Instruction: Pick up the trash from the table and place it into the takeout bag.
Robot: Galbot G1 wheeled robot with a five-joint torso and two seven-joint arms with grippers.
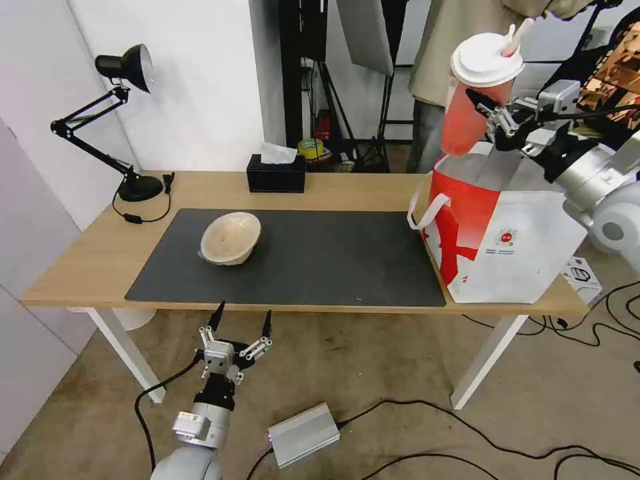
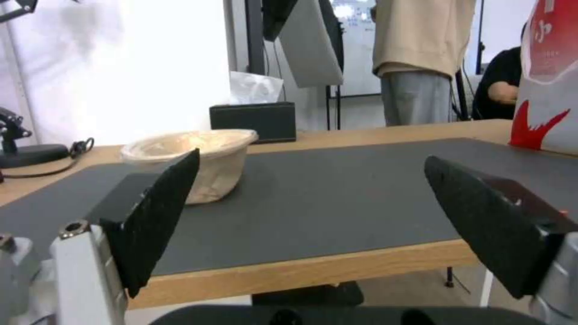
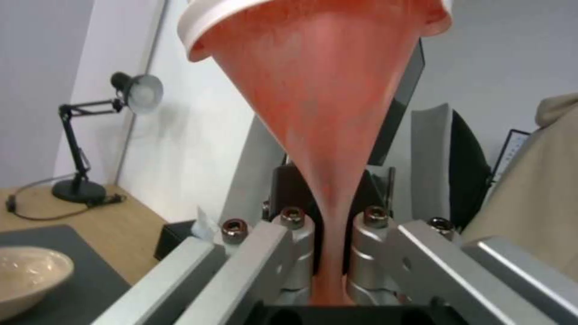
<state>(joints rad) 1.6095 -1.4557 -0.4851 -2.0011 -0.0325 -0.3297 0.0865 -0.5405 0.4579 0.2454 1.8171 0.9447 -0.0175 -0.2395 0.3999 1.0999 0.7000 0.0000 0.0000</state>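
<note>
Head view — right end effector (image 1: pixel 487 113) around cup (image 1: pixel 475 100)

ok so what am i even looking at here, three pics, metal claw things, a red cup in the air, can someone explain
It is a two-armed robot clearing a table; each claw is a gripper at the end of an arm.

The wide picture comes from a camera on the robot's head, looking down at the table. The other two come from cameras on the wrists, so each looks out past its own fingers.

The right gripper is shut on the red drink cup, holding it above the open takeout bag at the table's right end. In the right wrist view the cup looms up close.

The left gripper is open and holds nothing, low in front of the table's near edge.

On the dark grey mat lies a beige paper-pulp bowl, sitting upright. Behind it are a black tissue box and a black desk lamp.
</note>
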